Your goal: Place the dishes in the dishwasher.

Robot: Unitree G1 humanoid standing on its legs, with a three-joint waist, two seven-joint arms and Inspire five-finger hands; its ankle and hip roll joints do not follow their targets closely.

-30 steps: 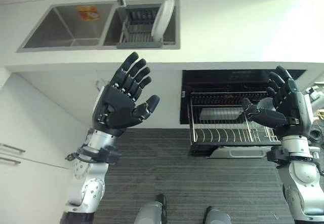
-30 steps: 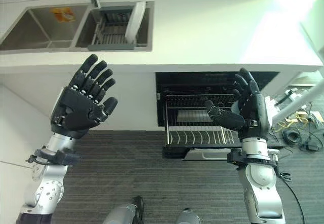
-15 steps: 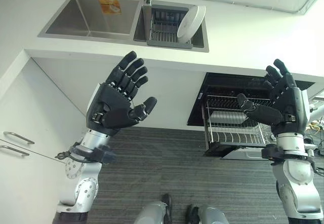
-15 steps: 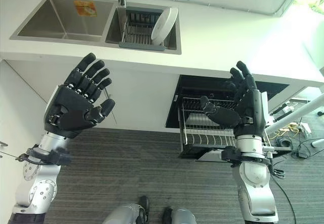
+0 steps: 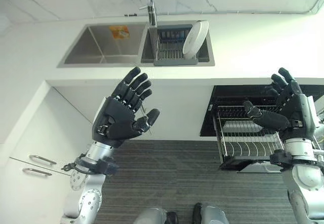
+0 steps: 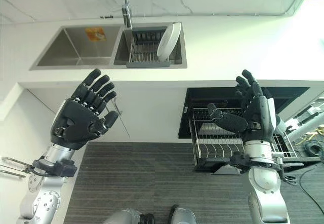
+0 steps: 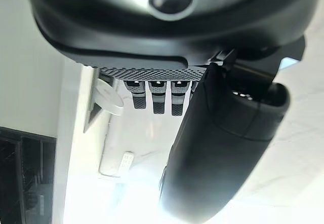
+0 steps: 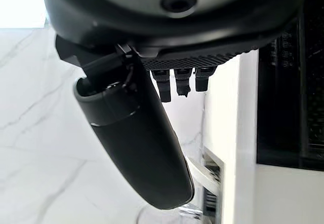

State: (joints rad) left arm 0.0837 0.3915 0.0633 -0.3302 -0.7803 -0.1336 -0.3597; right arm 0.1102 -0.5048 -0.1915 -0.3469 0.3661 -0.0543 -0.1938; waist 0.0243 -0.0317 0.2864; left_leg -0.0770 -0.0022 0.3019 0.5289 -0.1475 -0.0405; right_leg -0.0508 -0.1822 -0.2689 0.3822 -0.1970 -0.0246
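Left eye view: we are holding our left hand (image 5: 119, 120) and right hand (image 5: 286, 113) spread wide, empty; white plate (image 5: 195, 36) is leaning in the sink's drying rack (image 5: 167, 49), well apart from the dishwasher rack (image 5: 245, 143).

A round white plate (image 5: 195, 38) is standing in the dark dish rack (image 5: 169, 46) inside the steel sink (image 5: 104, 44); the wire dishwasher rack (image 5: 248, 142) is sitting lower, to my right.
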